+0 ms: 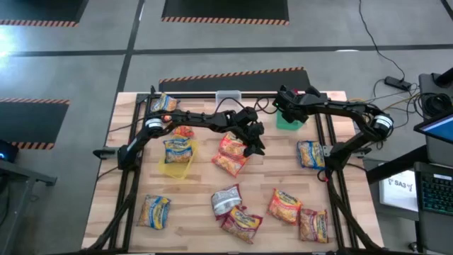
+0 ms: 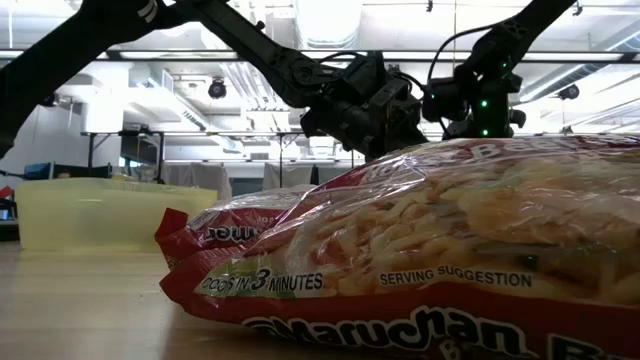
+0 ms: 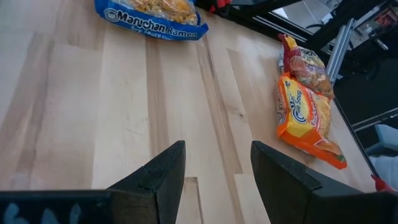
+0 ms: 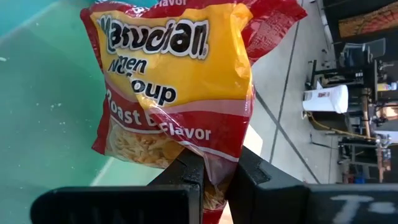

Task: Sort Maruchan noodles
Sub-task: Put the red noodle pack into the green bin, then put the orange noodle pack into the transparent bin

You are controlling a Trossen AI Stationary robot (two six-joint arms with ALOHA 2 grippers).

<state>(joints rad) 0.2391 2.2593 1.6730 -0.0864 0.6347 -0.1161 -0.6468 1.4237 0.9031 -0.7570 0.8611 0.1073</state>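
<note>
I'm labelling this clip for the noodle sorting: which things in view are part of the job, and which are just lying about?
Part of the job:
- Maruchan noodles scattered over the table
- roast beef packet, pinched in the right gripper over the green tub
- left gripper, fingers open over bare wood
- yellow tub

Lying about:
- cables on the floor
- laptop beside the table

Both arms were dark, near-black, built of slim tubular links joined by bulkier rounded joints. A pale silvery ring marked one joint of the left arm [image 1: 153, 125], and a like ring showed on the right arm [image 1: 382, 122]. Thin dark cables looped along the links near the wrists. The left gripper [image 3: 216, 171] had two black, wedge-shaped fingers [image 3: 166, 174] with flat inner faces. The right gripper [image 4: 214, 174] had matching black fingers [image 4: 186, 174], and a small green light glowed near its wrist.
</note>
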